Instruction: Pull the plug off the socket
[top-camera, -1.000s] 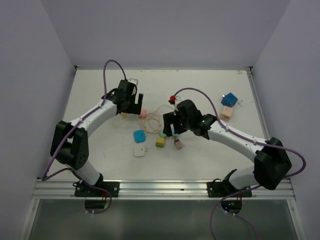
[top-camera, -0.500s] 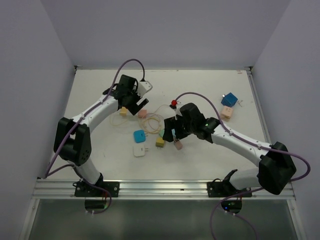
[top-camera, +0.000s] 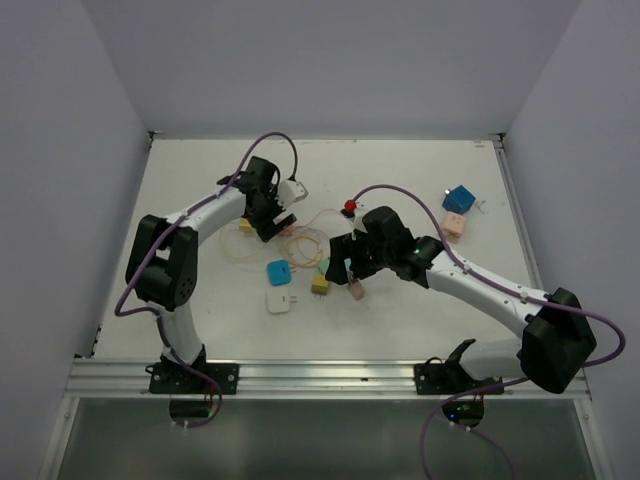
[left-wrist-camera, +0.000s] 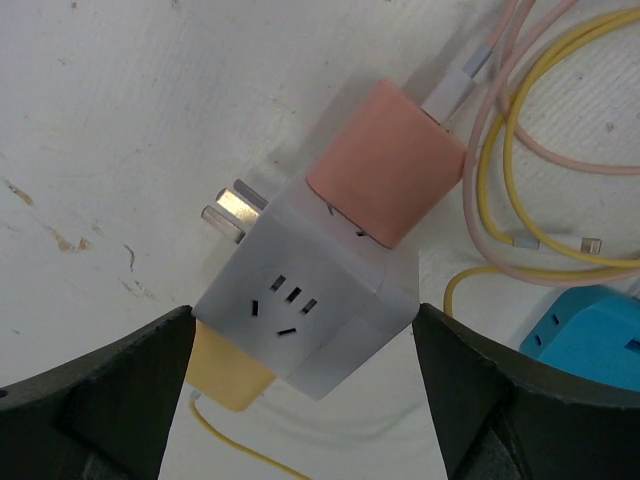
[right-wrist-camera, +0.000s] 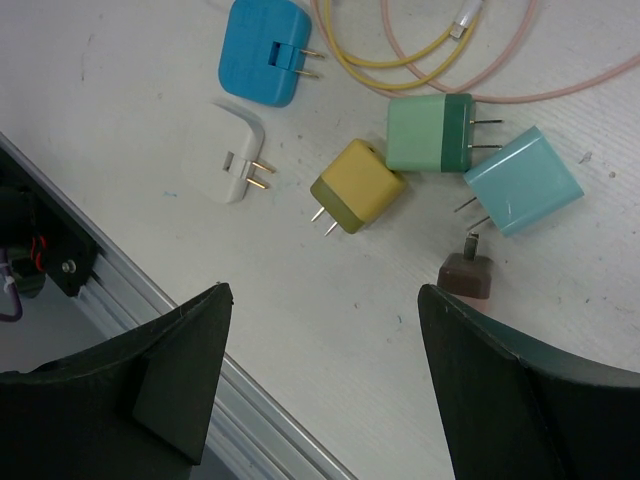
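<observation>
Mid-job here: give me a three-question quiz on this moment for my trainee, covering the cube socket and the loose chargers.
1. True or false: the left gripper is shut on the grey cube socket.
2. Which one is plugged into the cube socket? A the salmon charger, B a white charger, C a green charger.
3. In the right wrist view, which charger lies nearest the brown plug?
Key: 1 false, the jaws stand open on either side of it. 2 A. 3 the teal charger.
</observation>
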